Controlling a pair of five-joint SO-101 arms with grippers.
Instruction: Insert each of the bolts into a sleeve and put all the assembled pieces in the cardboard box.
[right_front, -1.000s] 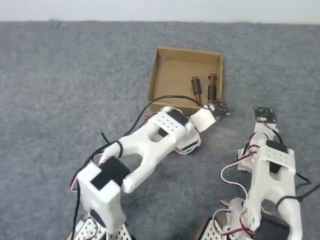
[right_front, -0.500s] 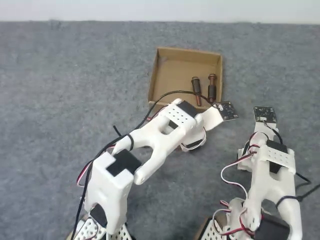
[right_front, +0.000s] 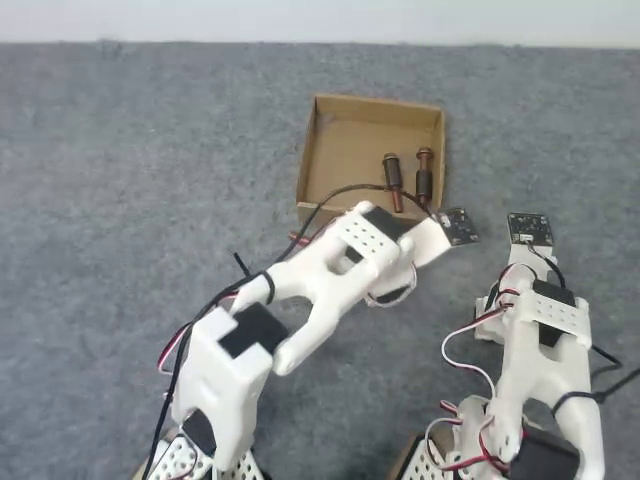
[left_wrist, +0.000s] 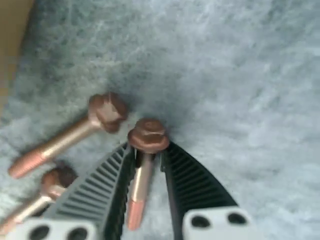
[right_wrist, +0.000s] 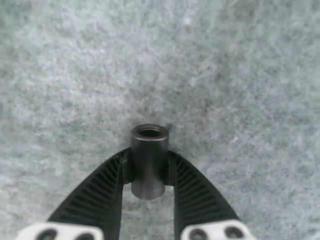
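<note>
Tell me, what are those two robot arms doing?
They are joining bolts and sleeves. The left arm has a bolt clamped in its jaws over the carpet, with two loose bolts lying beside it. The right arm grips a sleeve in its jaws. Two finished pieces already lie in the box.

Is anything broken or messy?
Nothing looks broken or spilled. Two assembled pieces lie neatly in the brown cardboard box; spare copper bolts lie on the grey felt; the left gripper holds a copper bolt, the right gripper a dark metal sleeve.
</note>
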